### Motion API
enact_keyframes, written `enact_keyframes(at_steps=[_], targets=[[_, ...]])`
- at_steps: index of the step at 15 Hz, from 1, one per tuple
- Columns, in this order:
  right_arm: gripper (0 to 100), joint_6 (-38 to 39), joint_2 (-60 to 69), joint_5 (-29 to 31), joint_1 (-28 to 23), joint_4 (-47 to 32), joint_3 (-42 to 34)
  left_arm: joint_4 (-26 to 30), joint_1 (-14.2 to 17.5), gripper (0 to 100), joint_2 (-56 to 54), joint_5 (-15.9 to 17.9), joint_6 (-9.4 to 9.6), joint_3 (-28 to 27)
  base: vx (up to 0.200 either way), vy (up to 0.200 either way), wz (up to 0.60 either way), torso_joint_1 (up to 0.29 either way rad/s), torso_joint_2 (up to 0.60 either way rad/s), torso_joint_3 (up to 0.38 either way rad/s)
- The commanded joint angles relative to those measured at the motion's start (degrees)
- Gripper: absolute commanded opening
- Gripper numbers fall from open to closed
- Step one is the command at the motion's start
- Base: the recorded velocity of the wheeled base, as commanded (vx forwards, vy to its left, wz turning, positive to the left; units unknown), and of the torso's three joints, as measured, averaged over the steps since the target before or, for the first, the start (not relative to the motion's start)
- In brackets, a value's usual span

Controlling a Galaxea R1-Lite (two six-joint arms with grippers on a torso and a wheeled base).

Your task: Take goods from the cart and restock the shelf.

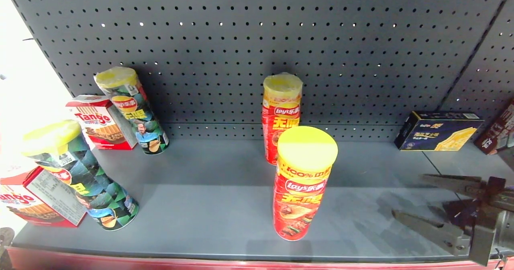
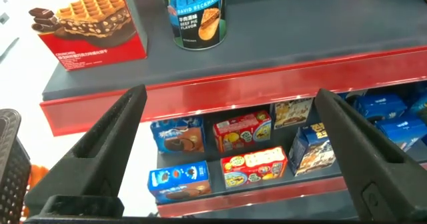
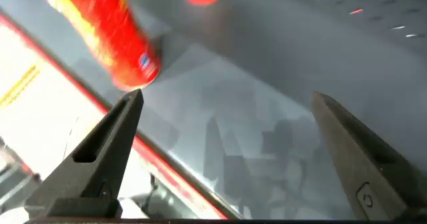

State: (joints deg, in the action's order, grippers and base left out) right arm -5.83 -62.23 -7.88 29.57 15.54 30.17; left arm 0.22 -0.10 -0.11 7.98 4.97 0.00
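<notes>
A red can [image 1: 303, 185] stands upright near the shelf's [image 1: 209, 205] front edge, about midway along; a second red can [image 1: 281, 113] stands behind it, nearer the back panel; the right gripper [image 1: 409, 196] hangs wide open and empty over the front right corner, apart from both; the left gripper [image 2: 230, 97], also wide open and empty, sits before the front edge's left end; a green can [image 1: 80, 173] and a wafer box [image 1: 32, 197] stand at that end; a blue box [image 1: 437, 131] lies at the back right.

Red yellow-lidded chip can [image 1: 303, 185] upright near grey shelf [image 1: 209, 205] front edge, second red can [image 1: 281, 115] upright behind
</notes>
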Motion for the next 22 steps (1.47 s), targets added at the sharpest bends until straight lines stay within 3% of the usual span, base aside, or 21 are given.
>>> enact_keyframes(at_steps=[1,3,8,22], targets=[[100,-0.59,-4.56,0.05,2.86,0.1,0.68,0.04,0.01,100,0.11,0.1,0.04,0.0,0.0,0.0,0.0,0.0,0.0,0.0],[100,-0.59,-7.55,0.32,4.7,0.45,2.0,0.04,0.01,100,0.11,0.01,0.04,0.0,0.0,0.0,0.0,0.0,0.0,0.0],[100,-0.33,-19.59,5.41,9.71,10.21,3.84,0.04,0.01,100,0.11,0.01,-0.14,0.0,0.0,0.0,0.0,0.0,0.0,0.0],[100,-0.33,-25.31,6.91,9.8,10.47,8.41,0.13,0.01,100,0.11,-0.07,-0.32,0.0,0.0,0.0,0.0,0.0,0.0,0.0]])
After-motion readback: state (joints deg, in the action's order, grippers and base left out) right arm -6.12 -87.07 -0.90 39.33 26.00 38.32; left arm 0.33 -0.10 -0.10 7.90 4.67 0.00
